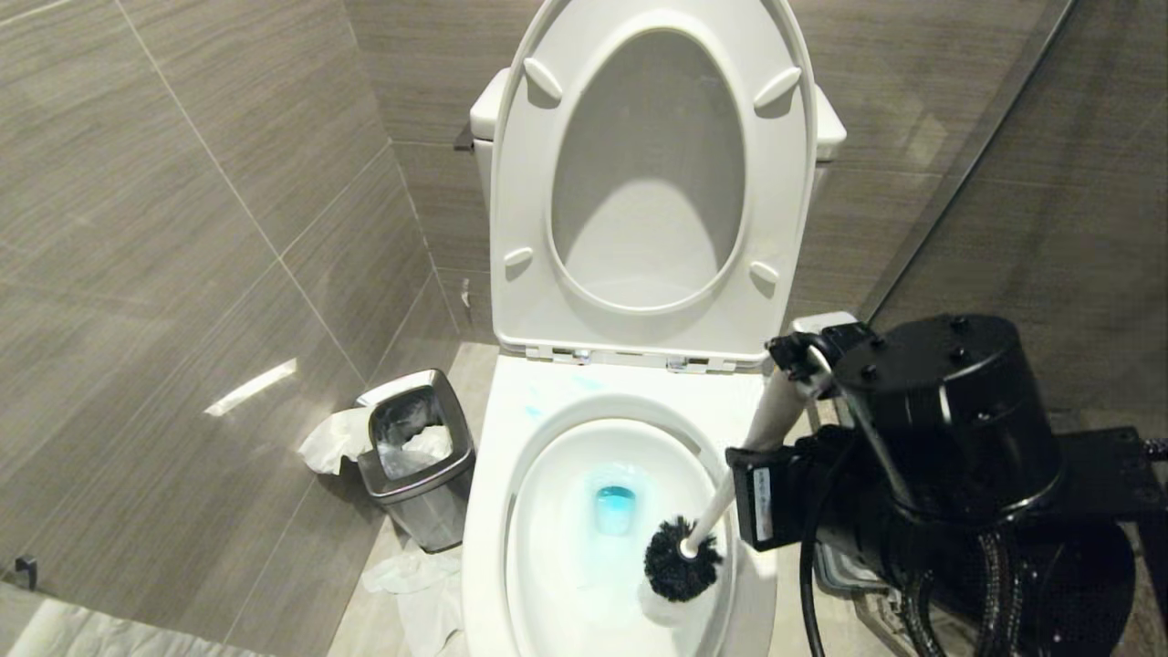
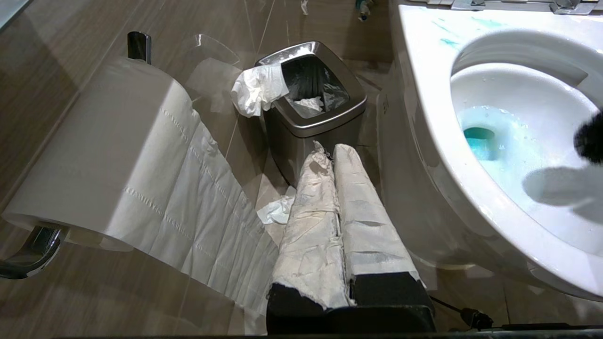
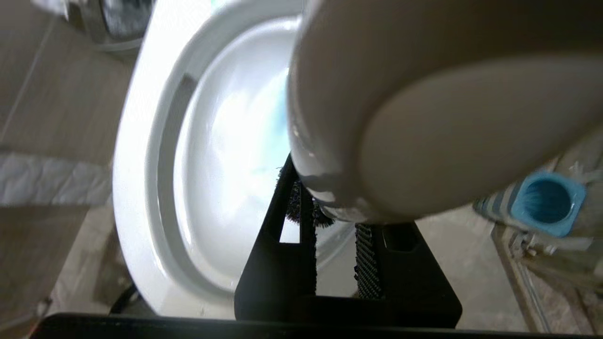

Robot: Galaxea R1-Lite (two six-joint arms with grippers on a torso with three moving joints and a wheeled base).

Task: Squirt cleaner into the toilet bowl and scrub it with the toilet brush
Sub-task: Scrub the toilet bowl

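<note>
The toilet bowl stands open, with blue liquid pooled at its drain and blue streaks on its back rim. The toilet brush has its black bristle head low at the bowl's near right inner wall, and its white handle slants up to the right. My right gripper is shut on that handle. In the right wrist view the handle's rounded end fills the picture above the gripper. My left gripper, its fingers wrapped in white, hangs shut and empty beside the bowl. The cleaner is out of view.
A small steel waste bin with crumpled paper stands left of the toilet, with more paper on the floor. A paper roll hangs on the left wall. The seat and lid are raised. The blue brush holder stands right of the bowl.
</note>
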